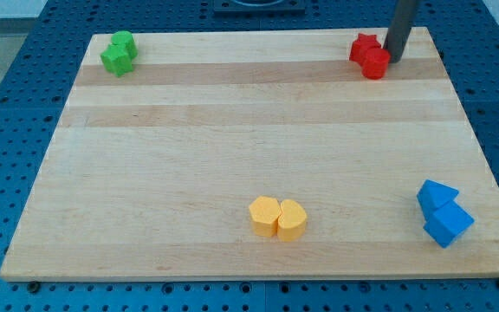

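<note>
My tip (395, 60) rests at the view's top right, right beside two red blocks. It stands just right of the red round block (375, 62), touching or nearly touching it. A red star-shaped block (364, 47) sits against that one on its upper left. Two green blocks (119, 53) sit together at the top left corner. A pair of yellow blocks (278, 217) lies at the bottom centre. Two blue blocks, a triangle (436, 196) and a cube (448, 224), lie at the bottom right.
The wooden board (249, 130) lies on a blue perforated table (7, 104). The rod's shaft rises out of the view's top edge above the red blocks.
</note>
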Tool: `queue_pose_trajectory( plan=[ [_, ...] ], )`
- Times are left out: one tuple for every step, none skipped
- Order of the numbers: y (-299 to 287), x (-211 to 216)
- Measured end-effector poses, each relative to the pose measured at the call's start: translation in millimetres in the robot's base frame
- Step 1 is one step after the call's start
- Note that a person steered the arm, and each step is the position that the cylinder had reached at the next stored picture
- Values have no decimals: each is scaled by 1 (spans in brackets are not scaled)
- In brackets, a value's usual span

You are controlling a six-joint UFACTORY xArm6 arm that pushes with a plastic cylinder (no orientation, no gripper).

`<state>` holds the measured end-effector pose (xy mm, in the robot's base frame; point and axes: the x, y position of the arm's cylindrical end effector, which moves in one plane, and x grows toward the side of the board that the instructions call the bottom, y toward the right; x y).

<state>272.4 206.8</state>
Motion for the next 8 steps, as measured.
queue_pose_trajectory(
  plan=[
    [-1, 10],
    [-14, 28],
    [-32, 37],
    [-32, 80],
    [-33, 148],
    [-47, 200],
    [-66, 232],
    [-76, 278]
  ],
)
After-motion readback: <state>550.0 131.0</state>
